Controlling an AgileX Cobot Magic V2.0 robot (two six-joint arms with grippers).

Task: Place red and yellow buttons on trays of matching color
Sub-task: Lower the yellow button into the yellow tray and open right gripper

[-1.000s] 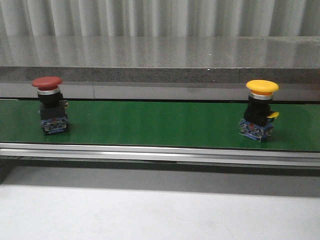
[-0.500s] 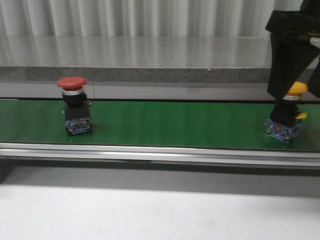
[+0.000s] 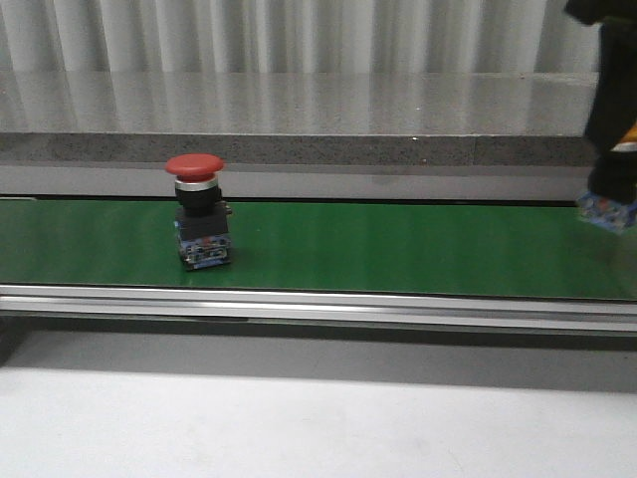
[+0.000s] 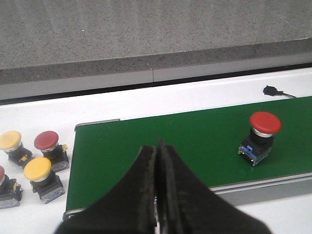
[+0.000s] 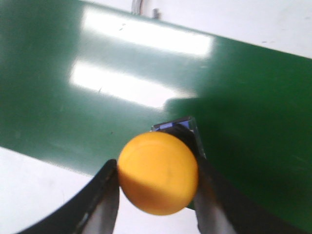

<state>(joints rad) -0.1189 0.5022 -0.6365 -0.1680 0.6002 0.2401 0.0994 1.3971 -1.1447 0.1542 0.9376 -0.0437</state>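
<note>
One red button (image 3: 196, 209) sits upright left of centre on green belt (image 3: 398, 249). Right tool (image 5: 157, 195) clamped on yellow button (image 5: 158, 171) at far right; left tool (image 4: 157, 195) fingers together.

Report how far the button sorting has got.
Done: nothing shows as placed; no tray is in view. In hand: the right hand is closed on the yellow button, at the right end of the green belt. Left: the red button stands untouched on the belt, and the left hand is shut and empty.
</note>
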